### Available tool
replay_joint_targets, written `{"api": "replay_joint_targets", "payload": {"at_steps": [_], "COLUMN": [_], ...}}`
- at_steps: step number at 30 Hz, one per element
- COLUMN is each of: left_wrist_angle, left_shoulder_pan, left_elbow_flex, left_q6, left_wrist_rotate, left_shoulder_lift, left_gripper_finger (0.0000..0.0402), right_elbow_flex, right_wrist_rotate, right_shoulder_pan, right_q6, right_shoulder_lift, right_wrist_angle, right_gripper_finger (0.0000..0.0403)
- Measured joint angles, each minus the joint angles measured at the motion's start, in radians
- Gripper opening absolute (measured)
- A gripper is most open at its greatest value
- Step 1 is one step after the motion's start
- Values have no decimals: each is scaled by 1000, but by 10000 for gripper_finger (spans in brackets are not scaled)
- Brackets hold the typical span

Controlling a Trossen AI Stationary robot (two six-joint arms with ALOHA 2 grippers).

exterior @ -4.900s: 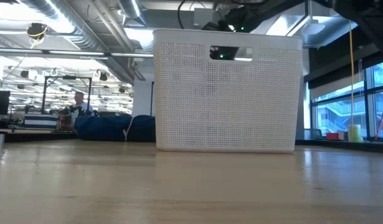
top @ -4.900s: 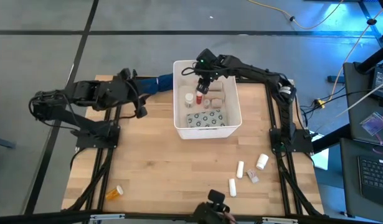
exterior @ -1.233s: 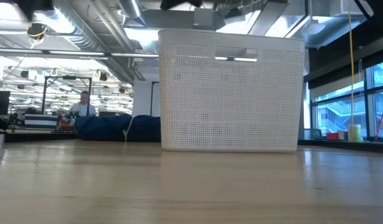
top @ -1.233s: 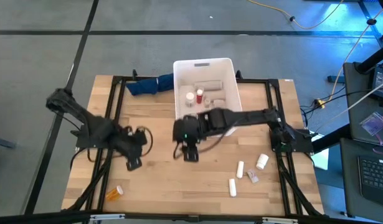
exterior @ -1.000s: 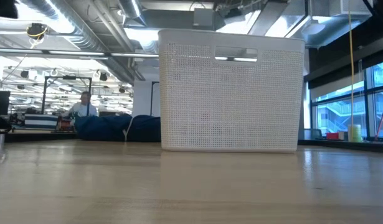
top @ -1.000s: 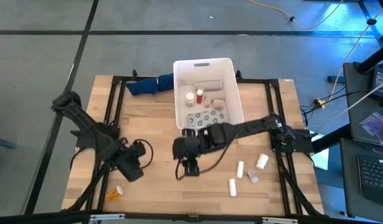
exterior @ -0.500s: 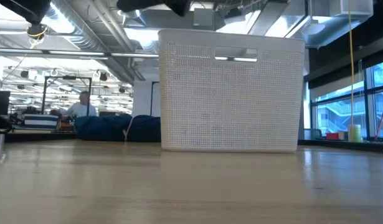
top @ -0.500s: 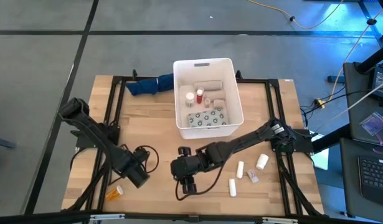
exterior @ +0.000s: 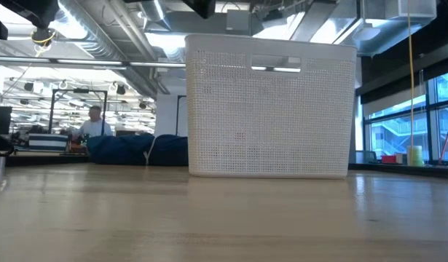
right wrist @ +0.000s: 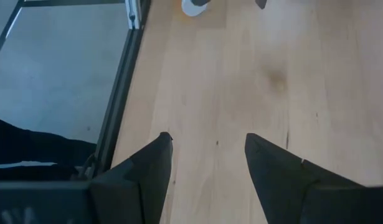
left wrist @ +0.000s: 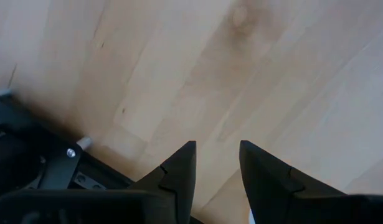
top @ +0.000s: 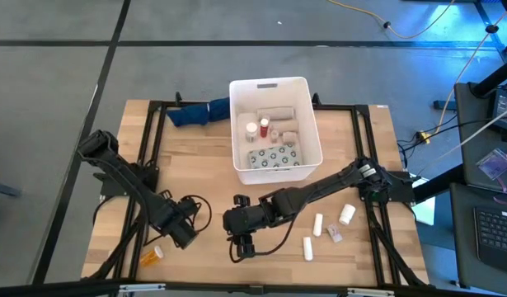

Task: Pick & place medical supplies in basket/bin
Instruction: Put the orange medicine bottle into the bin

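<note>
Grippers both empty: left gripper [top: 185, 233] narrowly parted near orange bottle [top: 152, 256]; right gripper [top: 243, 247] half open.

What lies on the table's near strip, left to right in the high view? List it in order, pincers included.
Orange pill bottle → left pincer → right pincer → the lower white tube → grey packet → white bottle.

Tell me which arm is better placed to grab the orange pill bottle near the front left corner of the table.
Left. The left gripper hangs just beside the orange pill bottle, empty. The right gripper, empty too, is farther off near the table's middle, closer to the white bottles.
</note>
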Motion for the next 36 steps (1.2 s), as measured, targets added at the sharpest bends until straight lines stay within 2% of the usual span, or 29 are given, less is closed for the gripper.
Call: {"api": "replay_joint_targets", "payload": {"at_steps": [5,15,18,23,26,31,36], "left_wrist_angle": [0,0,2,8,44,157,198], "left_shoulder_pan": [0,-4,-6,-42,-76,-124,-152], "left_elbow_flex": [0,0,0,0,0,0,1], "left_q6": [-26,-28,-27,-172,-247,-335,-416], "left_wrist_rotate": [14,114,226,536,640,615,459], "left_shoulder_lift": [0,0,0,0,0,0,2], "left_gripper_finger": [147,295,312,313,313,315,313], "right_elbow_flex": [0,0,0,0,0,0,0], "right_wrist_rotate": [0,0,0,0,-1,-1,-2], "right_shoulder_pan": [-12,-18,-18,-18,-18,-18,-18], "right_q6": [-1,0,0,-4,-22,-29,-52], "right_shoulder_lift": [0,0,0,0,0,-1,-1], "right_wrist_angle": [0,-4,-25,-66,-78,-77,-77], "right_gripper_finger": [204,204,204,204,204,204,204]}}
